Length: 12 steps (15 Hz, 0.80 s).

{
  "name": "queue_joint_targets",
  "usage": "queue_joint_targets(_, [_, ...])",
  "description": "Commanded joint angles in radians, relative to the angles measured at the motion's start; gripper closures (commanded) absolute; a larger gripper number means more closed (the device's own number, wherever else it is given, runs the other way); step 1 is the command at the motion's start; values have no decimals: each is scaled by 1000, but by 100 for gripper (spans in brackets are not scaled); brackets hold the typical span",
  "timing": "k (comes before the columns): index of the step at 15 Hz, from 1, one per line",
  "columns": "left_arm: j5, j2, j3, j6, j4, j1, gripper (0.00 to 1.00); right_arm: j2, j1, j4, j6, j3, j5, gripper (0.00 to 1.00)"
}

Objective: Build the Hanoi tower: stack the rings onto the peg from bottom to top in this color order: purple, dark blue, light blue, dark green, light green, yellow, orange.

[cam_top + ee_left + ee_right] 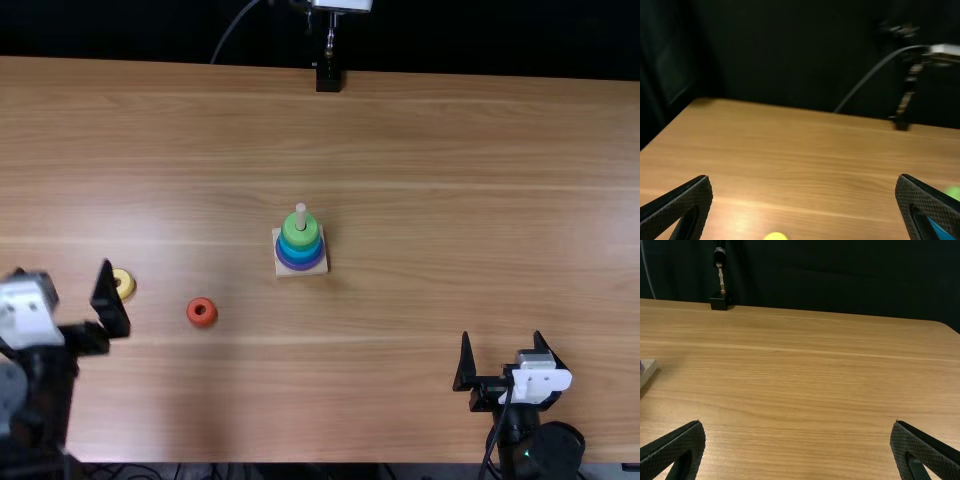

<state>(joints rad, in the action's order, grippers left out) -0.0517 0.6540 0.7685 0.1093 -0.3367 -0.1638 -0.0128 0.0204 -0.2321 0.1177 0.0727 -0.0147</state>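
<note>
Two loose rings lie on the wooden table (420, 150) in my top view. The yellow ring (131, 284) is over toward the left, just beside one finger of my left gripper (62, 268); I can't tell whether they touch. The orange ring (203, 319) lies flat, a little farther right and nearer me than the yellow one, between my left gripper and the tower.

The tower stands near the middle of the table on its pale square base (302, 273). I can make out a purple ring (301, 267) at the bottom, blue rings (300, 255) above it and green (300, 239) on top, with the peg (301, 214) sticking up out of the green. I can't make out each shade well enough to count every ring.

My left gripper's fingers are spread wide, one on each side of its wrist view, and the yellow ring peeks in low between them. The right gripper (502, 336) is by the near edge on the right, well apart from the tower, its fingers wide open too. Its wrist view catches a corner of the base, with a sliver of purple.
</note>
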Motion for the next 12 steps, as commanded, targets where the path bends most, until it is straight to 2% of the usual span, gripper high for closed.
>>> queue_joint_targets(1, [-2, 165, 106, -4, -90, -60, 0, 13, 6, -69, 2, -56, -6, 0])
queue_joint_targets(3, [-7, 366, 255, -6, -321, -97, 0, 13, 6, -69, 2, -56, -6, 0])
queue_joint_targets(5, [-4, 593, 322, -19, -455, -105, 0, 13, 6, -69, 2, -56, -6, 0])
queue_joint_targets(8, [0, 800, 338, -141, -482, -85, 0, 13, 6, -69, 2, -56, -6, 0])
queue_joint_targets(9, [4, 848, 338, -161, -482, -56, 0, 13, 6, -69, 2, -56, -6, 0])
queue_joint_targets(10, [28, 888, 336, -174, -479, -26, 0, 13, 6, -69, 2, -56, -6, 0])
queue_joint_targets(11, [65, 932, 336, -179, -471, -6, 0, 13, 6, -69, 2, -56, -6, 0])
queue_joint_targets(12, [76, 977, 336, -187, -462, 12, 0, 13, 6, -69, 2, -56, -6, 0])
